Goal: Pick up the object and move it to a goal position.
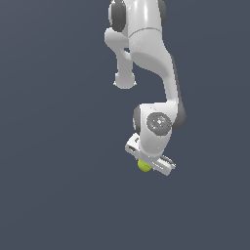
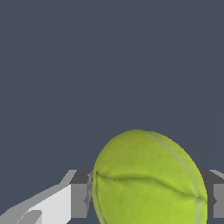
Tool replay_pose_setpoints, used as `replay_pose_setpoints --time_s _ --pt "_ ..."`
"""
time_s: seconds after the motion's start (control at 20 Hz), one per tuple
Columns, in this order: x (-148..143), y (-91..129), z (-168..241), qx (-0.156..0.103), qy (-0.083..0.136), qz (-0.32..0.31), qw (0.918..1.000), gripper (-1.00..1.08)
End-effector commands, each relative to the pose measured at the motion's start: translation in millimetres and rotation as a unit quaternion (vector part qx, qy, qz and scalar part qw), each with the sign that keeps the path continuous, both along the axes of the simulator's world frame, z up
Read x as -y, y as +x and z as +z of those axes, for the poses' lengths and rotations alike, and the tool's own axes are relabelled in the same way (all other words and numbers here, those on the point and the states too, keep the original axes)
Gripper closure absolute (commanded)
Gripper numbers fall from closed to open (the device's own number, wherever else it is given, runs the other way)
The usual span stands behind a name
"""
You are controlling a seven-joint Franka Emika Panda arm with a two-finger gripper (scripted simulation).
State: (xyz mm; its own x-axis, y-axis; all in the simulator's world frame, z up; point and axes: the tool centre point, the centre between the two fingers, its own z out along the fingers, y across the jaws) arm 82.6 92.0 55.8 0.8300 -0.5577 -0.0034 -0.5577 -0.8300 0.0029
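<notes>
Claw (image 2: 148, 194) tilted, clamping ball (image 2: 146, 179).

backdrop: plain dark slate-blue (image 1: 49, 146) | furniture: none seen | light: even, flat

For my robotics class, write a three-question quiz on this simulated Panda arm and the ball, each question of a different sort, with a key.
1. True or false: in the wrist view the ball sits between the gripper's fingers.
2. Multiple choice: in the exterior view, the ball shows
A. far from the arm
B. just under the gripper
C. above the arm's base
3. Fill in: the ball's colour is ____.

Key: 1 true; 2 B; 3 yellow-green.
</notes>
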Motion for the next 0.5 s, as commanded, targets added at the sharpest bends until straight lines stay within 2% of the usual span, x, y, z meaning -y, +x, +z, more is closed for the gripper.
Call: replay_pose_setpoints --time_s 0.0,0.45 --pt "1.5 3.3 15.2 0.002 0.000 0.000 1.0000 1.08" --pt "10.2 17.2 94.3 0.002 0.000 0.000 1.0000 1.08"
